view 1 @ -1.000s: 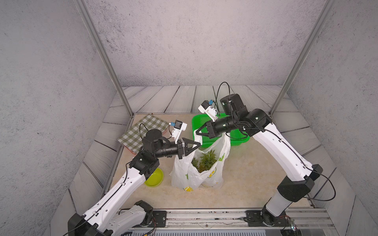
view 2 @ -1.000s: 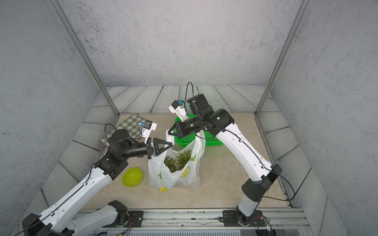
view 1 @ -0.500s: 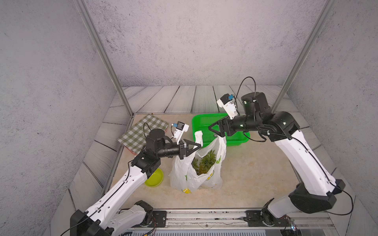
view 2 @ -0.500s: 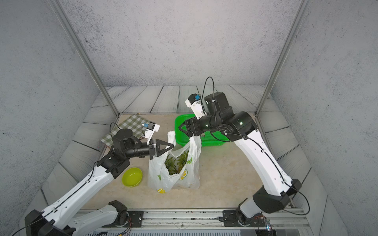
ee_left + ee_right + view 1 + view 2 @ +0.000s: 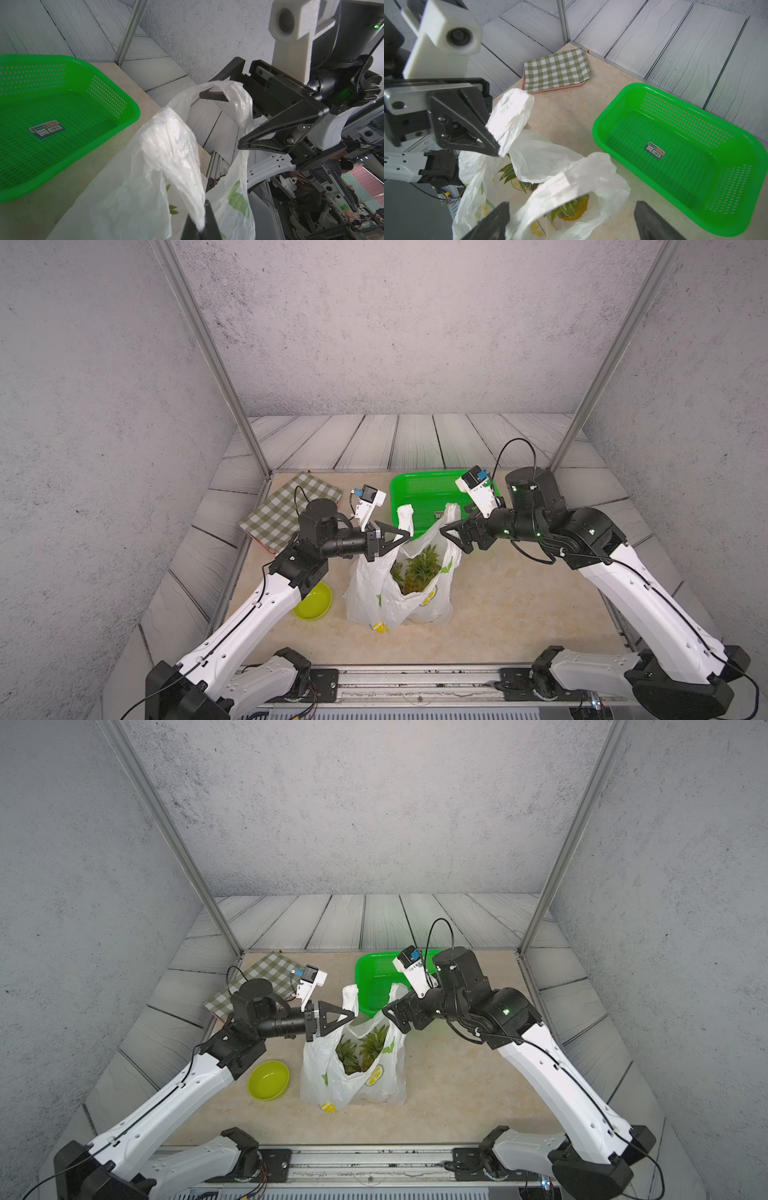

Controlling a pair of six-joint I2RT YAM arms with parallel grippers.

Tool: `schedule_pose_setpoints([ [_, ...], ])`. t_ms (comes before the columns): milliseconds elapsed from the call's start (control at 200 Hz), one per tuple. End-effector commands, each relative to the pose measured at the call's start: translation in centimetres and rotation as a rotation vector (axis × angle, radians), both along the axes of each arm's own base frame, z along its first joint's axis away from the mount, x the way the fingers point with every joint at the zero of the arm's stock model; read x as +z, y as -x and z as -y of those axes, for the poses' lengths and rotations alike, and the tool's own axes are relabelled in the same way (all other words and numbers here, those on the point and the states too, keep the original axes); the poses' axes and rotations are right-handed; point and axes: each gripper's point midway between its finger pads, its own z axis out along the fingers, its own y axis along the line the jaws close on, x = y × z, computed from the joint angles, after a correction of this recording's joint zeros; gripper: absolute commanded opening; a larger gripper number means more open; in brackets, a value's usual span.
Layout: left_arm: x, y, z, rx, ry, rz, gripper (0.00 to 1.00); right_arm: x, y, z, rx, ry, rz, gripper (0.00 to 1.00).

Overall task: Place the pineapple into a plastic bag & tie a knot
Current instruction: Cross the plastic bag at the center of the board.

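Note:
The plastic bag (image 5: 386,597) (image 5: 353,1081) stands upright mid-table with its mouth open. The pineapple (image 5: 417,572) (image 5: 361,1048) sits inside, leaves up. My left gripper (image 5: 405,534) (image 5: 200,226) is shut on the bag's left handle loop (image 5: 510,116) and holds it up. My right gripper (image 5: 453,540) (image 5: 571,224) stands wide open at the right handle loop (image 5: 571,182), which lies slack between its fingers without being pinched. No knot shows; the two loops stand apart.
An empty green basket (image 5: 428,493) (image 5: 685,155) sits just behind the bag. A checked cloth (image 5: 291,510) lies at the back left. A yellow-green bowl (image 5: 316,601) rests under my left forearm. Metal frame posts stand at the back corners.
My right gripper has opened, let go of the left handle loop and drawn back to the right. My left gripper stays shut on the left loop.

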Motion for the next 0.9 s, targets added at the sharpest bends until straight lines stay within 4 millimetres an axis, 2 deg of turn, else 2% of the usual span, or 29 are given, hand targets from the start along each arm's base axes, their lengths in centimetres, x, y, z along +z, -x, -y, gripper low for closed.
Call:
schedule_pose_setpoints([
  [0, 1.6, 0.5, 0.3, -0.032, 0.022, 0.037, 0.00, 1.4, -1.9, -0.3, -0.029, -0.003, 0.092, 0.95],
  [85, 1.6, 0.6, 0.2, -0.030, 0.024, 0.037, 0.00, 1.4, -2.8, -0.4, -0.039, 0.006, 0.098, 0.93],
  [260, 1.4, 0.7, 0.2, -0.033, 0.019, 0.032, 0.00, 2.0, -3.7, -1.0, -0.024, -0.003, 0.108, 0.81],
  [370, 1.5, 0.7, 0.2, -0.035, 0.019, 0.033, 0.00, 2.0, -3.9, -1.4, -0.007, -0.008, 0.098, 0.68],
  [525, 1.4, 0.8, 0.2, -0.038, 0.012, 0.032, 0.00, 2.1, -3.6, -2.1, 0.027, -0.034, 0.083, 0.40],
  [651, 1.3, 0.7, 0.1, -0.031, 0.005, 0.036, 0.00, 1.9, -3.4, -2.5, 0.043, -0.051, 0.064, 0.23],
  [761, 1.0, 0.3, 0.0, -0.004, -0.010, 0.041, 0.00, 1.8, -2.9, -2.6, 0.059, -0.068, 0.048, 0.16],
  [891, 0.2, -0.6, 0.0, 0.022, -0.069, 0.034, 0.00, 2.1, -1.4, -2.9, 0.108, -0.105, 0.011, 0.15],
])
